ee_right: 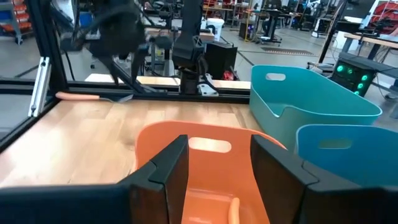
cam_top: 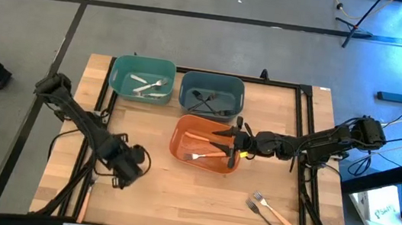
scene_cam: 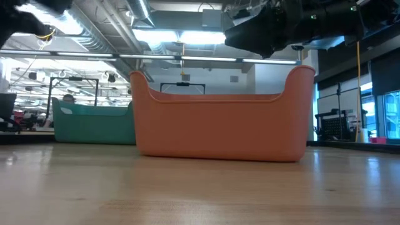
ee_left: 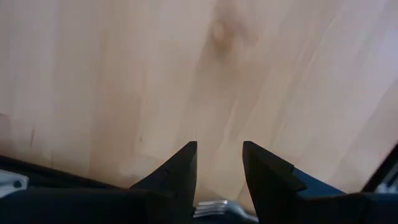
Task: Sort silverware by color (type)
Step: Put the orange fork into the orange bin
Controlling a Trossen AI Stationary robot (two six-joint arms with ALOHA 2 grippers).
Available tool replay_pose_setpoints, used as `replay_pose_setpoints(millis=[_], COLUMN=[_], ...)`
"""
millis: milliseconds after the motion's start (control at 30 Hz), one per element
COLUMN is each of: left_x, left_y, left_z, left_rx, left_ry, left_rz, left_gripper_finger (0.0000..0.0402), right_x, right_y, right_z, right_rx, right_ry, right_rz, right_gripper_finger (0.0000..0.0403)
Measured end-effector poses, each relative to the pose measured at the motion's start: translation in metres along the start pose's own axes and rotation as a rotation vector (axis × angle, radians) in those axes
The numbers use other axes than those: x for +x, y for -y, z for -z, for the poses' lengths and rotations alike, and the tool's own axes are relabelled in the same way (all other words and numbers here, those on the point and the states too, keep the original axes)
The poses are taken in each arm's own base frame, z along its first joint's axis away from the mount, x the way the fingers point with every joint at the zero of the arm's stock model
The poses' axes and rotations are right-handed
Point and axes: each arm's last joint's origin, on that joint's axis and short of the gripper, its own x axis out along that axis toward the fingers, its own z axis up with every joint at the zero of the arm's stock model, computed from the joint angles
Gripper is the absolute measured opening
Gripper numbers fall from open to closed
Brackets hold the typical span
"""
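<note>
The right gripper (cam_top: 227, 140) hangs over the orange rectangular plastic bin (cam_top: 181, 150), fingers apart and empty, a drop seemingly finished. Next comes the orange-handled (cam_top: 269, 211) fork at the left edge of the wooden table. The left gripper (ee_left: 219, 168) is on the move left of the orange bin, fingers apart.

Three bins (cam_top: 142, 77), three white utensils in teal bin, three forks (cam_top: 269, 213) on the table (cam_top: 175, 194)

Teal bin (cam_top: 141, 79), blue-grey bin (cam_top: 212, 93), orange bin (cam_top: 205, 144); pale wood table (cam_top: 175, 194).
</note>
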Motion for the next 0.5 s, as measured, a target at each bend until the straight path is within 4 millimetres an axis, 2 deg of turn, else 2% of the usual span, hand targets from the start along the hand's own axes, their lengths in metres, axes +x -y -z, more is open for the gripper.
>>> replay_pose_setpoints(millis=[333,500], left_x=[0.035,0.051], left_y=[0.037,0.048], left_z=[0.021,0.029], left_rx=[0.103,0.120], left_ry=[-0.266,-0.392], left_rz=[0.002,-0.011], left_gripper_finger=[0.0124,0.0124], right_x=[0.000,0.003], right_y=[0.000,-0.002], right_z=[-0.002,0.001], right_rx=[0.104,0.139], right_ry=[0.017,0.024], right_rz=[-0.005,-0.038], right_gripper_finger=[0.0161,0.0161])
